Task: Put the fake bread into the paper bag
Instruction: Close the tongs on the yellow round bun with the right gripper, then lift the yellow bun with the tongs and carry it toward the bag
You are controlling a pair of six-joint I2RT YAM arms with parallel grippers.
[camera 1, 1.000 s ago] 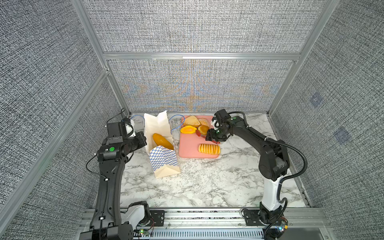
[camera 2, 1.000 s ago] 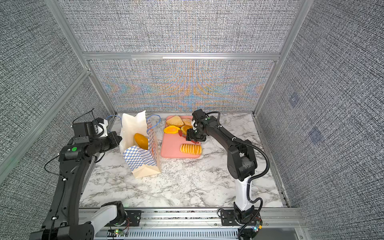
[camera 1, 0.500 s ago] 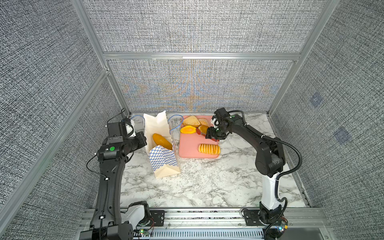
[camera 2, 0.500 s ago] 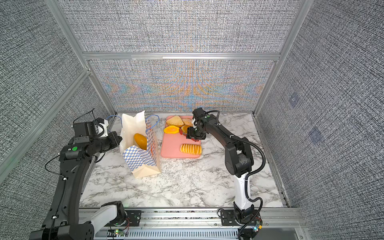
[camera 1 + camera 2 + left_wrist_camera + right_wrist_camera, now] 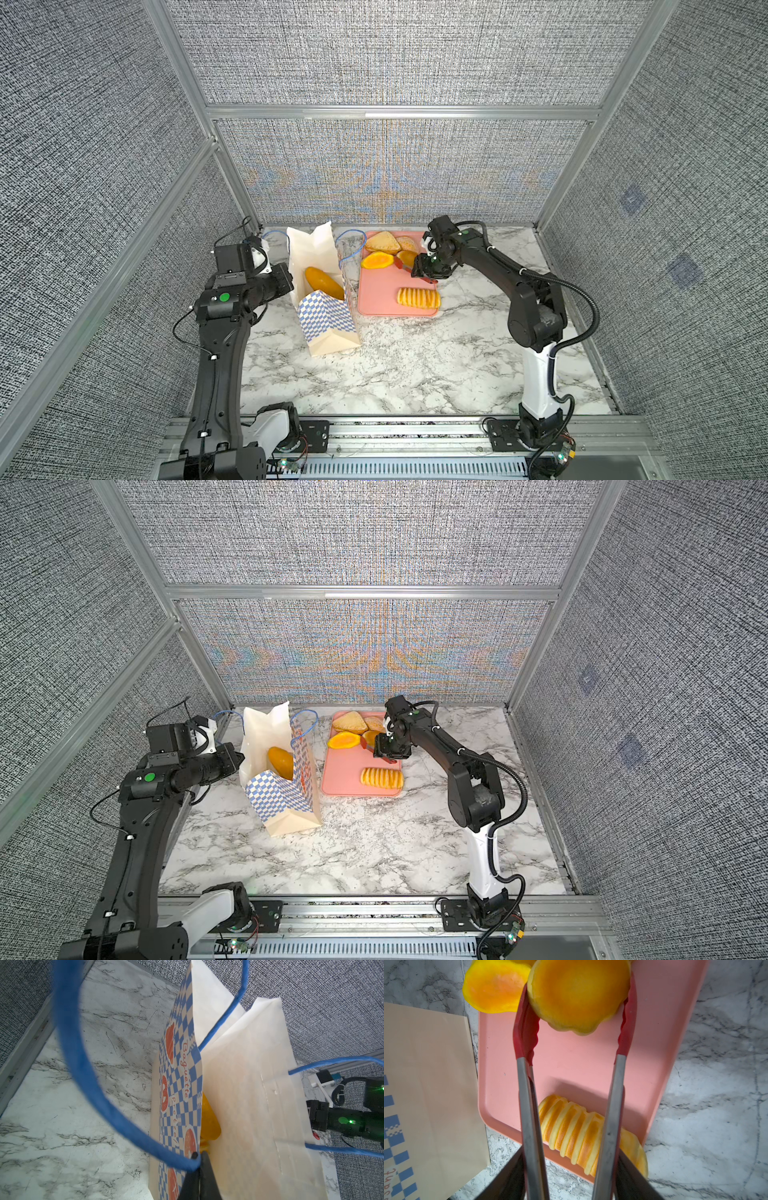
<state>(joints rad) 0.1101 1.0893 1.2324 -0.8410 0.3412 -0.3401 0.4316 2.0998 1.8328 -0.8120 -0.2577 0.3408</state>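
Currently 1 loaf sits in the paper bag, 5 pastries outside.

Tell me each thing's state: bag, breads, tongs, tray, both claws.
paper bag, standing, mouth open
long loaf, inside the paper bag
pink tray, lying flat
ridged roll, lying on the pink tray
triangular piece, lying on the pink tray
round bun, between the tong tips
red tongs, tips apart around the round bun
left gripper, shut on the paper bag
right gripper, closing on the red tongs

Long loaf half-hidden (inside paper bag)
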